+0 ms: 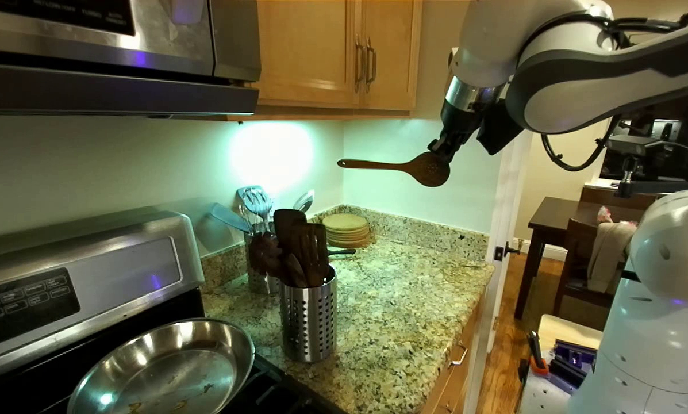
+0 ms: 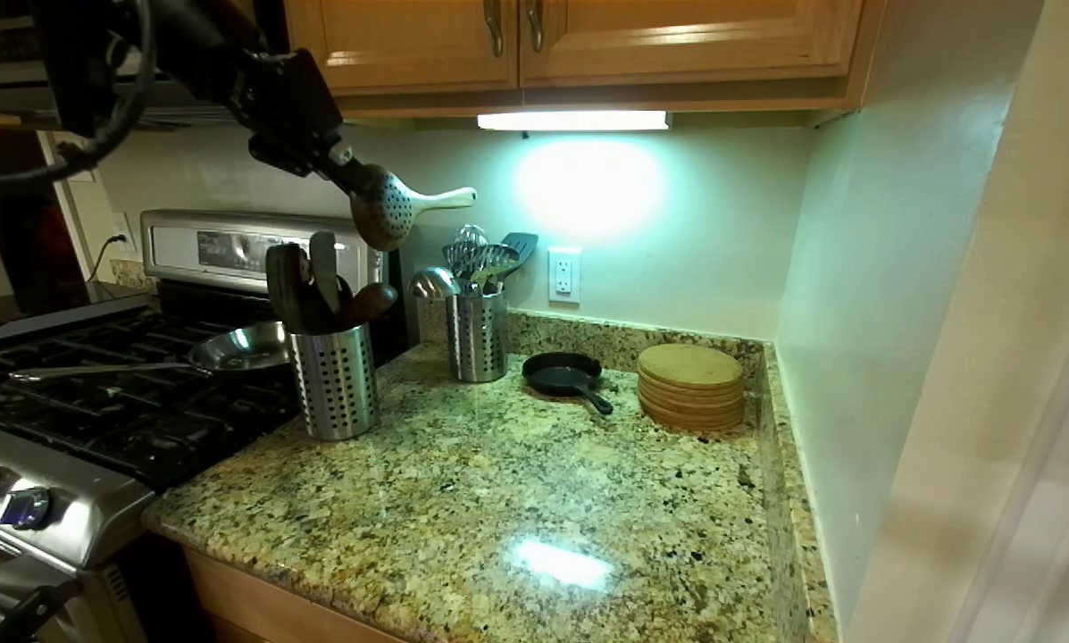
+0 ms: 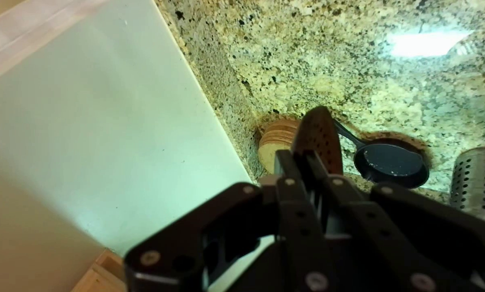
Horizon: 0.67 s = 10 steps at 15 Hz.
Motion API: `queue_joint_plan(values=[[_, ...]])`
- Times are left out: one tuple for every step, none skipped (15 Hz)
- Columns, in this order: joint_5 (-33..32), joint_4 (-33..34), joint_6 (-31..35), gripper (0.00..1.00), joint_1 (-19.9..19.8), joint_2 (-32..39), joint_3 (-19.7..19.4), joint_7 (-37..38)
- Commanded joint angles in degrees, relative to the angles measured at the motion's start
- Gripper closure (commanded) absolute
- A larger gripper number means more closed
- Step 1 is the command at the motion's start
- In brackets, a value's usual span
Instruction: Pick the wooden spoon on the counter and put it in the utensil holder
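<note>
High above the granite counter point(image 1: 389, 305), my gripper point(image 1: 442, 150) is shut on the wooden spoon point(image 1: 429, 171) at its perforated bowl. The spoon lies about level, its handle pointing away from the fingers. From the opposite side in an exterior view the bowl of the wooden spoon point(image 2: 397, 212) is seen with light on its holes. In the wrist view only the bowl of the spoon point(image 3: 321, 136) shows beyond the fingertips; the handle is hidden. The utensil holder point(image 1: 309, 325), a perforated metal cylinder with dark wooden utensils, stands by the stove, below the spoon and apart from it.
A similar metal holder point(image 2: 478, 344) with whisk, ladle and spatula stands against the back wall. Beside it are a small black skillet point(image 2: 563, 371) and stacked round boards point(image 2: 690, 388). A steel frying pan point(image 1: 171, 368) rests on the stove. Wall cabinets point(image 1: 332, 52) hang overhead.
</note>
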Motion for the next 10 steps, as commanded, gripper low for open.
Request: queue_joint_plan(values=[[-0.6, 0.3, -0.6, 0.95, -0.8, -0.5, 1.0, -1.8], [-1.6, 0.3, -1.0, 0.95, -0.8, -0.9, 1.3, -2.8], [-3.0, 0.7, -2.5, 0.95, -0.8, -1.7, 2.0, -4.6], [-3.9, 1.0, -3.3, 0.95, -0.4, -2.1, 2.3, -5.9], [-5.6, 1.5, -4.7, 0.95, 0.0, -2.6, 3.1, -7.6], [-7.2, 1.9, -5.6, 0.95, 0.4, -2.7, 3.4, -8.8], [-8.9, 2.4, -6.4, 0.95, 1.0, -2.6, 3.7, -10.2], [-10.7, 2.8, -7.0, 0.95, 1.7, -2.4, 3.8, -11.4], [-12.5, 3.1, -7.2, 0.95, 2.4, -2.1, 3.9, -12.4], [-14.2, 3.4, -7.1, 0.95, 3.0, -1.9, 3.8, -13.2]])
